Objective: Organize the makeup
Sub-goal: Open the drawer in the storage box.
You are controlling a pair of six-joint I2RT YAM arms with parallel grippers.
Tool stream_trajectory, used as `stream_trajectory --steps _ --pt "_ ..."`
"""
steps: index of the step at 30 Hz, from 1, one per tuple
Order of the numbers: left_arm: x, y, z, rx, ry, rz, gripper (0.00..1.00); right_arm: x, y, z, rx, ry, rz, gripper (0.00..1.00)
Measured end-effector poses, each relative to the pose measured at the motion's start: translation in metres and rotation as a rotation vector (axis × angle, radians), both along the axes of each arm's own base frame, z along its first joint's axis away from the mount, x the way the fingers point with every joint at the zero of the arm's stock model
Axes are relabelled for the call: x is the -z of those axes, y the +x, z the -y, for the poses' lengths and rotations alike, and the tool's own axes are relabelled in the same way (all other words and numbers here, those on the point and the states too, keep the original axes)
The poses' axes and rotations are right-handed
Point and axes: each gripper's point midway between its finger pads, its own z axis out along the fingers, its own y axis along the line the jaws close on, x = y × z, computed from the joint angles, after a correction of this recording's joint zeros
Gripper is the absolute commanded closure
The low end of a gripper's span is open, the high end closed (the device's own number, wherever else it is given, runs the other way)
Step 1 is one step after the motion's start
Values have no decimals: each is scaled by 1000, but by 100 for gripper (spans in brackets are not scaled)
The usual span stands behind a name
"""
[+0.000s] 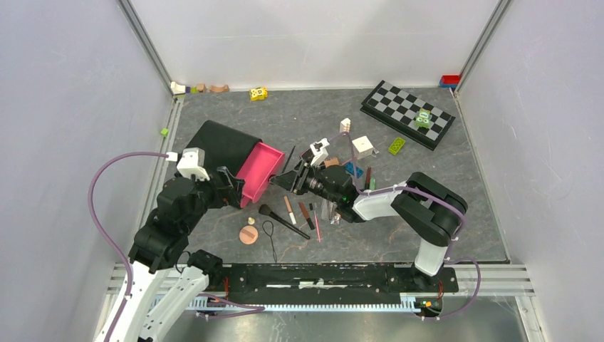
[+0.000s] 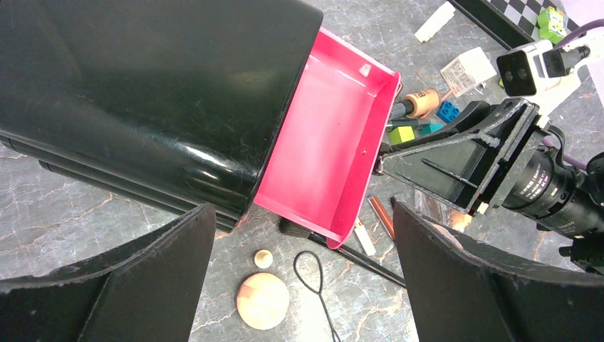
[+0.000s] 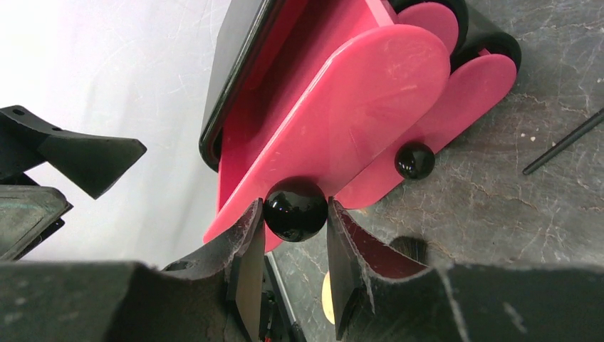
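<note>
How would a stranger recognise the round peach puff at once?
Find the black box with the pink drawer, left of centre. Just nearer the arm bases lies the peach puff: a flat disc, larger than the small sponge beside it.

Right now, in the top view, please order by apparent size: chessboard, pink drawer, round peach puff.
Largest: chessboard.
Then: pink drawer, with only its pulled-out part showing.
Smallest: round peach puff.

From above, the right pincer [image 1: 276, 182] hides the black knob [image 3: 295, 208] it grips.
</note>
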Motion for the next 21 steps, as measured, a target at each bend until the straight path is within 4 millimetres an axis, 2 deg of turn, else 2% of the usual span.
stream_trajectory --steps 15,21 --pt "0 0 0 0 0 -2 0 6 -8 12 5 15 0 67" --pt "0 0 0 0 1 -2 0 7 -6 15 12 11 0 49"
